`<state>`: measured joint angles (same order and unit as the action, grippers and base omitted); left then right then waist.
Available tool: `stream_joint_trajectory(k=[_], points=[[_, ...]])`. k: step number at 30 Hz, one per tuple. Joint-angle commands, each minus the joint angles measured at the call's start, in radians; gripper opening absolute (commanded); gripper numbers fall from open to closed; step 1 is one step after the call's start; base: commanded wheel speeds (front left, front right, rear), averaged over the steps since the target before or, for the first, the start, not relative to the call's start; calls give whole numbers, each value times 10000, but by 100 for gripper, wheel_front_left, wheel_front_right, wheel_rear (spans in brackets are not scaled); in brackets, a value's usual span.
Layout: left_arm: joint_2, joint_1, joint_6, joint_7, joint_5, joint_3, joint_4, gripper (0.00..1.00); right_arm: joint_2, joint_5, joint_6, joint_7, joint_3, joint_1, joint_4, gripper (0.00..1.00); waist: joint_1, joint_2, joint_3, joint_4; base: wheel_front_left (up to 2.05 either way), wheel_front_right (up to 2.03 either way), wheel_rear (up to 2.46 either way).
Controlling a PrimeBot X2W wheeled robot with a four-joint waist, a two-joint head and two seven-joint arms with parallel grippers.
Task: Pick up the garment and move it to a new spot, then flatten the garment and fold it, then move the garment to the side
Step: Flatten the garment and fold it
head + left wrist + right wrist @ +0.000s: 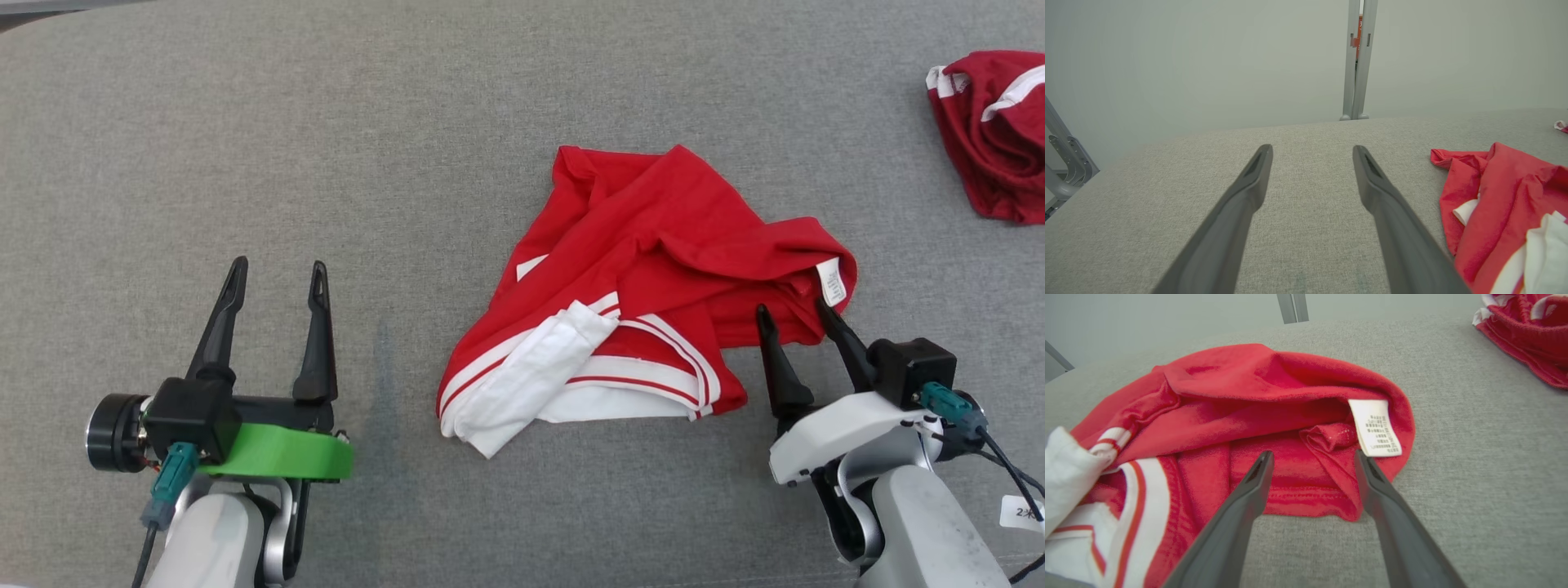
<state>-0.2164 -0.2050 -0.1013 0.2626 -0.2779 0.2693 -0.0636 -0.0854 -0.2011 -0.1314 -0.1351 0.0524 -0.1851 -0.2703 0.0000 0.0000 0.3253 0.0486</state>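
Note:
A crumpled red garment point(653, 245) with white stripes and a white sleeve lies in a heap at the middle of the grey surface. Its white care label point(1375, 426) shows at its right edge. My right gripper point(792, 314) stands open at the garment's lower right hem, its fingertips over the red cloth with nothing between them; the right wrist view shows the gripper point(1312, 457) above the hem. My left gripper point(277, 273) is open over bare surface well to the garment's left. The left wrist view has the gripper point(1312, 151) with the garment point(1502, 196) to its right.
A second, darker red garment point(996, 131) with white trim lies bunched at the far right, also seen as the darker garment point(1527, 330) in the right wrist view. The grey padded surface point(326, 147) stretches wide to the left. A metal post point(1357, 61) stands beyond the far edge.

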Motion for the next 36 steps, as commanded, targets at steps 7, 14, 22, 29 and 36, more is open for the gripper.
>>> stream_joint_trajectory(k=[7,14,22,29,36], points=[[76,-182,102,24,153,-60,-22,100,-21,-105,15,-681,-294,-722,-690,0,0,0,124,64,0,0,0],[84,48,85,25,173,-241,16,100,-125,-432,15,-981,-517,-14,92,0,0,0,-32,-120,0,0,0],[6,146,104,25,233,-339,71,100,-345,-187,15,-893,-998,664,1603,0,0,0,-117,-367,0,0,0],[-21,301,93,25,264,-377,92,100,-414,239,15,-572,-1054,1071,3063,0,0,0,-370,-440,0,0,0],[-40,644,25,25,272,-352,76,100,-230,554,15,43,-941,1574,3928,100,0,0,-854,-462,0,0,0]])
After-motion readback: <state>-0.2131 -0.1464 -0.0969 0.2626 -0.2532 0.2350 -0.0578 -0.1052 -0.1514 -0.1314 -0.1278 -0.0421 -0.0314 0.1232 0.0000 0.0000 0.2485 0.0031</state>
